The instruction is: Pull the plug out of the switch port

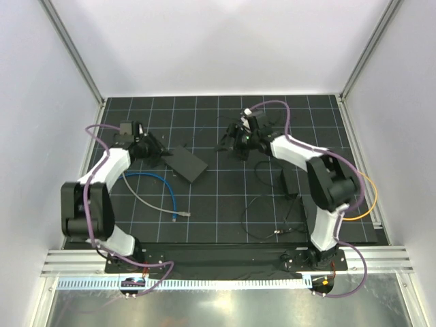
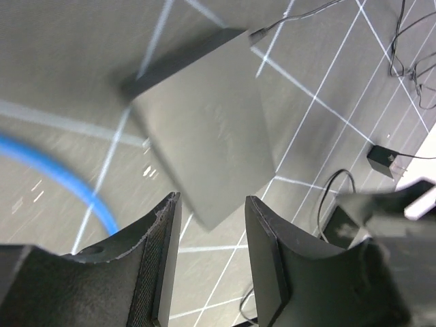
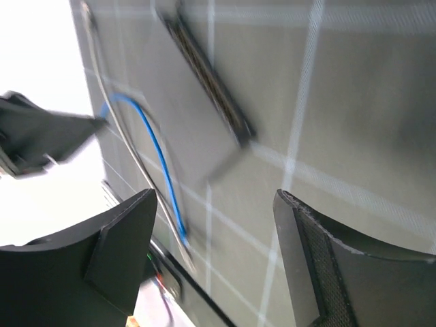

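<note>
The switch (image 1: 187, 163) is a flat dark box lying on the gridded mat left of centre. A blue cable (image 1: 163, 184) curves in front of it. The cable's plug (image 1: 176, 214) lies loose on the mat, apart from the switch. My left gripper (image 1: 154, 154) hovers just left of the switch, and in the left wrist view it (image 2: 211, 200) is open over the switch's near corner (image 2: 204, 129) with nothing between the fingers. My right gripper (image 1: 235, 140) hangs right of the switch and is open and empty (image 3: 216, 197). The row of ports (image 3: 208, 78) looks blurred.
A grey cable (image 1: 139, 197) runs beside the blue one. A thin lead (image 2: 286, 20) enters the switch's far corner. A black adapter (image 1: 289, 180) and loose black wires (image 1: 266, 218) lie under the right arm. White walls enclose the mat.
</note>
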Available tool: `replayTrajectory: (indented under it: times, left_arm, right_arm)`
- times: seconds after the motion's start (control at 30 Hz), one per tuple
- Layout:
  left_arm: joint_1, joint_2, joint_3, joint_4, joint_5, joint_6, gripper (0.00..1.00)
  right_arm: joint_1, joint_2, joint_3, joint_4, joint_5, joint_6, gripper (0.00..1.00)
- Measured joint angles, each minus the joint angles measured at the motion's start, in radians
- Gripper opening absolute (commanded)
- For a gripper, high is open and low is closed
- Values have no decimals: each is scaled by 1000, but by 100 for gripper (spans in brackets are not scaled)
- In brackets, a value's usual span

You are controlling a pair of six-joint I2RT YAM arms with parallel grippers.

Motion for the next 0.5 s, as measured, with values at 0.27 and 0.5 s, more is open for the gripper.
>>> replayTrajectory:
  times: [0.27,0.5]
  left_arm:
    - [-21,211,133,52,76,-27,39]
    - [-24,299,167,69,104,-57,37]
  right_arm:
    - [36,332,384,142,12,118,71]
    - [94,517,596,216,103,198,65]
